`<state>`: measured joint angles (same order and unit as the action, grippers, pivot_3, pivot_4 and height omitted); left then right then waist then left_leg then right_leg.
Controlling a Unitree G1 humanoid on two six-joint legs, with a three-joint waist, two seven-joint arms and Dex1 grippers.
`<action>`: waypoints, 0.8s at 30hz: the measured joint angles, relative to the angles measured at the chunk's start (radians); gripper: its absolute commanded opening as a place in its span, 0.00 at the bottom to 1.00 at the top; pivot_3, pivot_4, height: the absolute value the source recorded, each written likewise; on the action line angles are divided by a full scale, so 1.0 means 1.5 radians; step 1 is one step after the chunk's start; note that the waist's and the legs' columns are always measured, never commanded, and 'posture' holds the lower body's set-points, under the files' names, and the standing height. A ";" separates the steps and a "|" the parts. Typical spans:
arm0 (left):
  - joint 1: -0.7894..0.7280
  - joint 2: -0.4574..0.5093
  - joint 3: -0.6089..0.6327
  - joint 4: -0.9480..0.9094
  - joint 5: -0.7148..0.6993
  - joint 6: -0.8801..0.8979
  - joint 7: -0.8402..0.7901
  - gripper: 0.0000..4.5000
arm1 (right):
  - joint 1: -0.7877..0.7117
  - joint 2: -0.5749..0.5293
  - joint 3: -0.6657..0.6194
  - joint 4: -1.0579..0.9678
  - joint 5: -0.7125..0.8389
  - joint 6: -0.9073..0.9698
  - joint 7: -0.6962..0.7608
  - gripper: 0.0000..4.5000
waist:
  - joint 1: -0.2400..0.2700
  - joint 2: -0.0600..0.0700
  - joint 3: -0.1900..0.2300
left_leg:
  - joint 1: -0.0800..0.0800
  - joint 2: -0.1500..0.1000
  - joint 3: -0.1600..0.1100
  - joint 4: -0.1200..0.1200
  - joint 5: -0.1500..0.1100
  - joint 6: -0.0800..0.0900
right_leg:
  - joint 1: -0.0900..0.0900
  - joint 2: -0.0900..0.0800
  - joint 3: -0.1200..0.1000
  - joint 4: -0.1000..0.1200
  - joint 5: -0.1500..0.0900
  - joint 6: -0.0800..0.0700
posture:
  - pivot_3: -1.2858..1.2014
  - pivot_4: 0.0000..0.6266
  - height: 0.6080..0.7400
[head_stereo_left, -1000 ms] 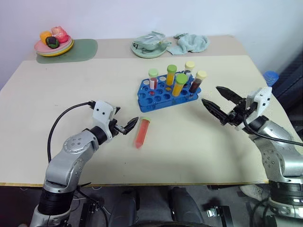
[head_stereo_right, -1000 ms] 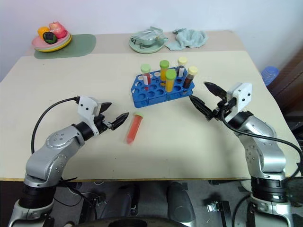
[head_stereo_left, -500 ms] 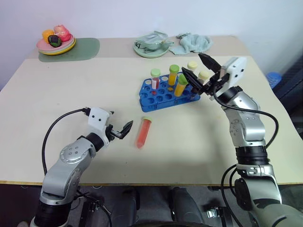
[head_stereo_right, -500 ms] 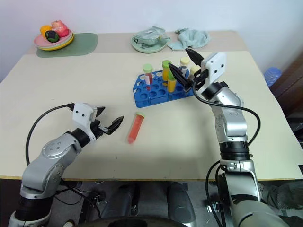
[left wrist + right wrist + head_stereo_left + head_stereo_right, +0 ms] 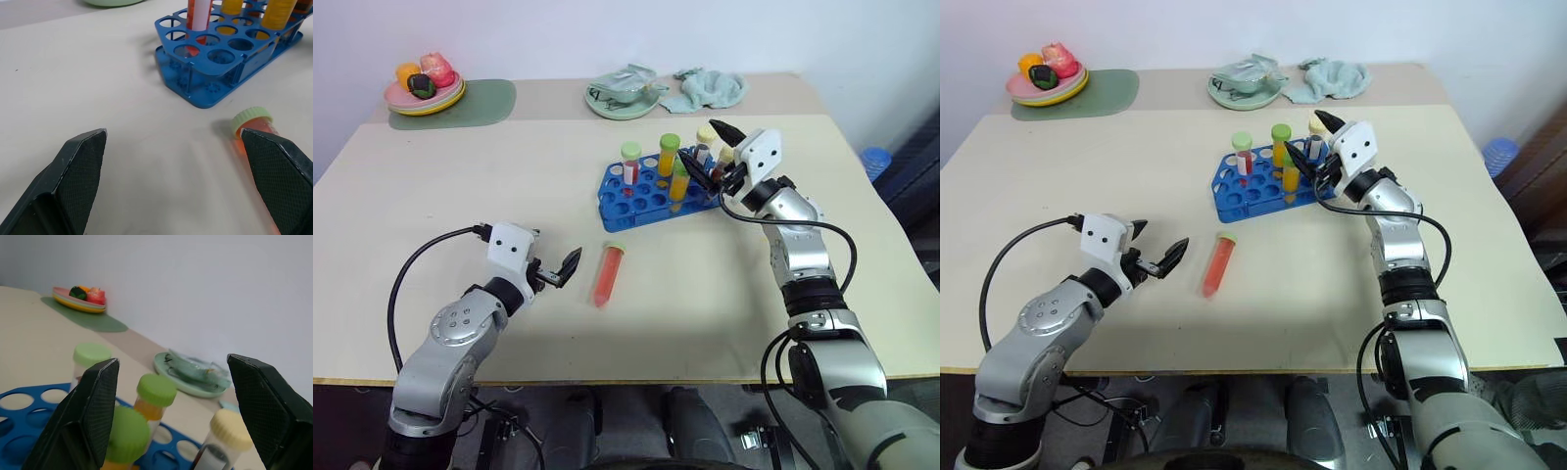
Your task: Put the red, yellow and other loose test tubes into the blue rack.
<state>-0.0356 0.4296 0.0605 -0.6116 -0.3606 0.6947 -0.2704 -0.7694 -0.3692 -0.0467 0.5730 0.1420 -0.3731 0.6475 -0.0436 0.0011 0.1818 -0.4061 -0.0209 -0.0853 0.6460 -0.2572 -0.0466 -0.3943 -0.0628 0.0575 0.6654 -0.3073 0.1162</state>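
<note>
One clear plastic test tube with red-orange liquid and a light green cap point(image 5: 607, 275) lies flat on the beige tabletop point(image 5: 460, 206), cap end toward the bright blue plastic rack with round holes point(image 5: 649, 188), and near that rack's front edge but apart from it. Several capped tubes stand upright in the rack: a yellow-filled tube with a green cap point(image 5: 668, 154), a dark brown tube with a pale yellow cap point(image 5: 1316, 137), a white-labelled tube with a light green cap point(image 5: 630, 163) and an orange-filled tube with a green cap point(image 5: 680, 177).

The left gripper point(image 5: 556, 273) rests low over the tabletop just beside the lying tube, fingers spread wide and empty; in the left wrist view the tube's cap sits by one fingertip. The right gripper point(image 5: 703, 153) hangs above the rack's right end, fingers parted and grasping nothing, with the standing caps between and below them.

At the tabletop's far edge sit a pale green plate with crumpled wrapping point(image 5: 625, 96), a light blue cloth point(image 5: 709, 89), and a stack of coloured plates with toy food point(image 5: 424, 88) on a green mat point(image 5: 475, 103).
</note>
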 measured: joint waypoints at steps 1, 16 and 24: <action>-0.001 0.002 0.000 0.000 0.000 -0.002 -0.006 1.00 | 0.000 0.001 -0.001 0.000 0.001 -0.002 -0.001 0.79 | 0.000 0.000 0.000 | 0.000 0.000 0.000 0.000 0.000 0.000 | 0.000 0.000 0.000 0.000 0.000 0.000 | 0.52 0.24 1.00; -0.052 -0.013 -0.003 0.055 -0.011 -0.151 -0.110 1.00 | 0.264 -0.118 -0.081 -0.363 0.171 0.215 0.071 0.79 | 0.016 0.000 0.000 | 0.000 0.000 0.000 0.000 0.000 0.000 | 0.000 -0.001 0.000 -0.001 0.000 0.000 | 0.52 0.24 1.00; -0.124 0.016 0.001 0.066 -0.071 -0.074 -0.137 1.00 | 0.363 -0.169 -0.093 -0.484 0.222 0.316 0.109 0.79 | 0.019 0.000 0.000 | 0.000 0.000 0.000 0.001 0.000 0.000 | 0.001 -0.001 0.000 -0.001 0.000 0.000 | 0.52 0.24 1.00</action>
<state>-0.2209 0.4540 0.0627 -0.5128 -0.4676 0.5842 -0.4765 -0.2256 -0.6224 -0.1857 -0.1536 0.4755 0.1005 0.8118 -0.0154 0.0007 0.1820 -0.4067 -0.0215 -0.0854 0.6469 -0.2573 -0.0463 -0.3926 -0.0637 0.0573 0.6638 -0.3074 0.1164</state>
